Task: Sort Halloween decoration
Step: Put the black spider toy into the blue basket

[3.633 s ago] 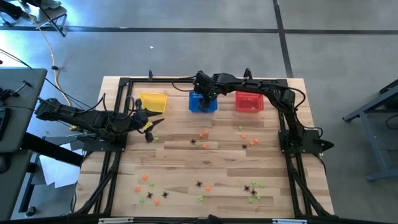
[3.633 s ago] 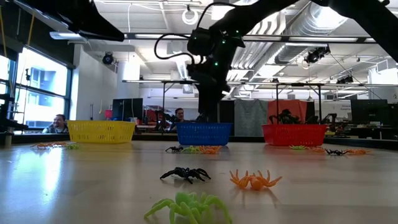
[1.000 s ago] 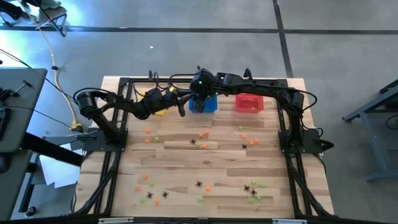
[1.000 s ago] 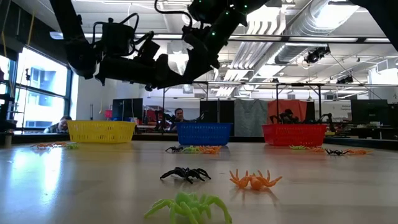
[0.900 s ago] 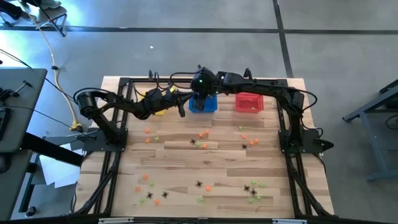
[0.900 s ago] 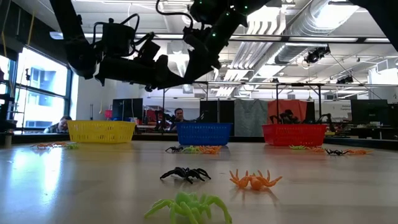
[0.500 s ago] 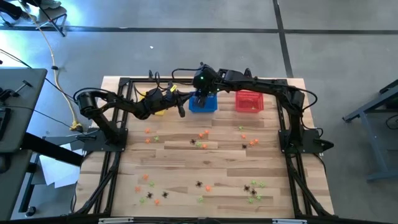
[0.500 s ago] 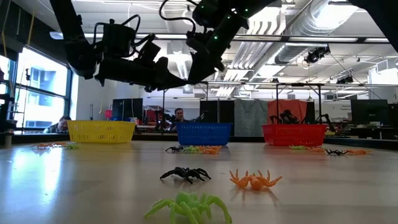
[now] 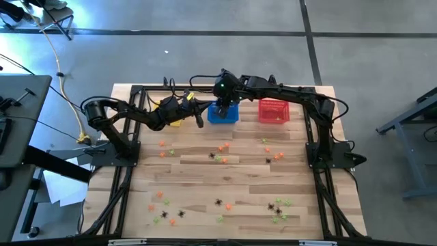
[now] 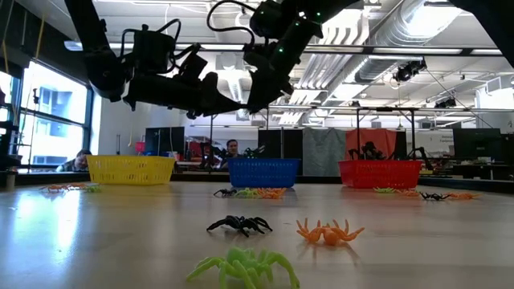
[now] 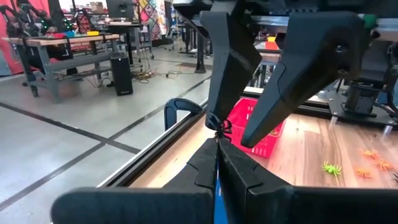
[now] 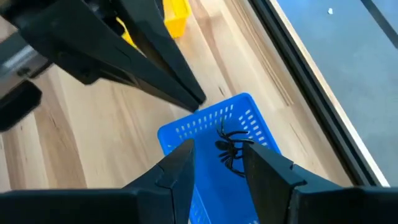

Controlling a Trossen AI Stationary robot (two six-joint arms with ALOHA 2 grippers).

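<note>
R jaws [image 12: 217,165]: apart, black spider [image 12: 231,148] between tips, no clear grip
Spider vs basket: directly over blue basket [image 12: 214,124], far-centre desk
L jaws [image 11: 219,158]: together, empty, just beside

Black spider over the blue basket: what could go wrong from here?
1. The black spider sits between the right hand's spread fingers with nothing visibly clamping it; it may snag on a finger or drop past the blue basket.
2. The shut left hand points right at the right hand above the basket, so a small move by either arm could make them collide.
</note>
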